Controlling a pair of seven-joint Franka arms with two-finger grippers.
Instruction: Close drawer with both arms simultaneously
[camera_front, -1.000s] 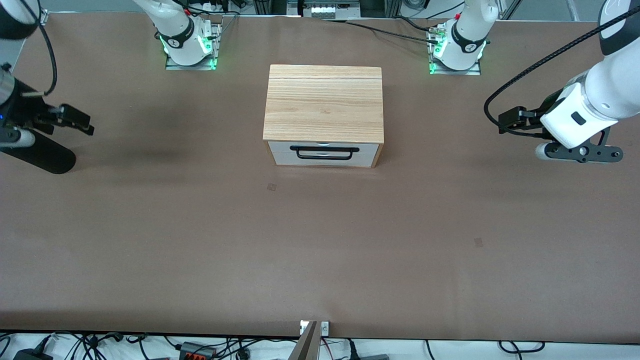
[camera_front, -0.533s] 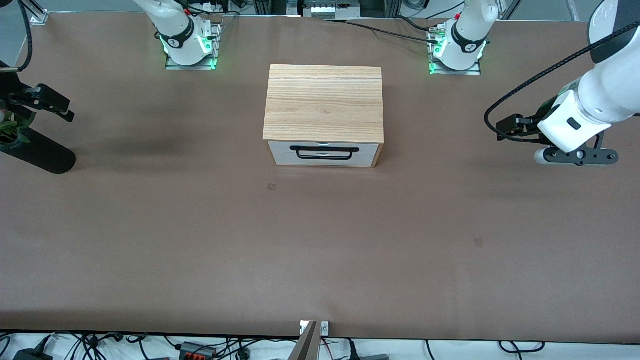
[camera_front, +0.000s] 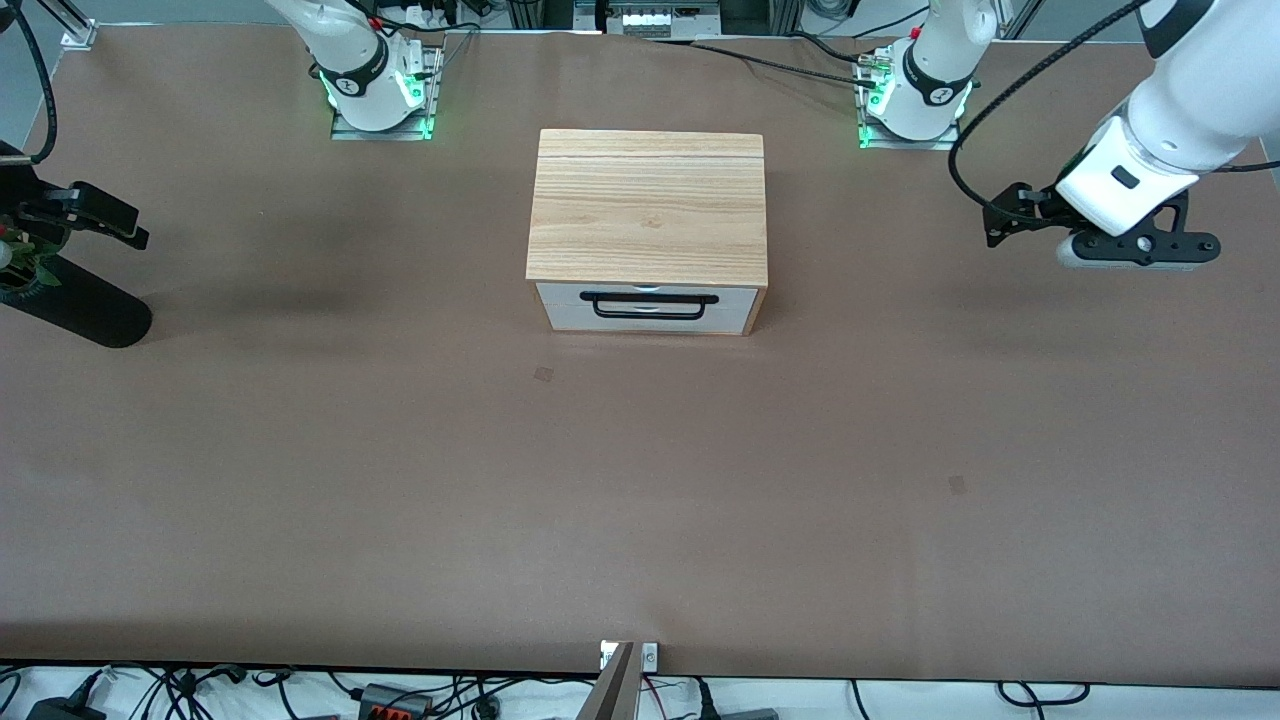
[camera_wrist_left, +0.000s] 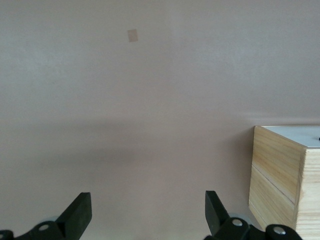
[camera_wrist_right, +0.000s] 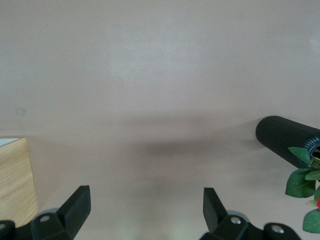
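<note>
1. Front view: the shallow white-fronted drawer with the thin black bar handle (camera_front: 648, 306) sits in the light-wood box casing (camera_front: 646, 207) mid-table, its front nearly flush, so it looks shut or all but shut. Since a second ago the left arm's black two-finger gripper (camera_front: 992, 229) has lowered and drawn toward its base, over the brown table (camera_front: 640, 480) at the left arm's end. The right arm's black two-finger gripper (camera_front: 128, 228) has pulled out to the table's edge at the right arm's end. Both are well apart from the drawer; I'd judge the push done and the arms retreating.

2. Left wrist view: the left gripper's fingers (camera_wrist_left: 80, 212) stand wide apart, holding nothing, over bare table; a corner of the casing (camera_wrist_left: 285, 177) shows.

3. Right wrist view: the right gripper's fingers (camera_wrist_right: 77, 205) are likewise spread and empty. A black ribbed cylinder (camera_wrist_right: 285, 137) with green artificial leaves (camera_wrist_right: 302, 182) lies close by, the only thing the right arm might brush.
</note>
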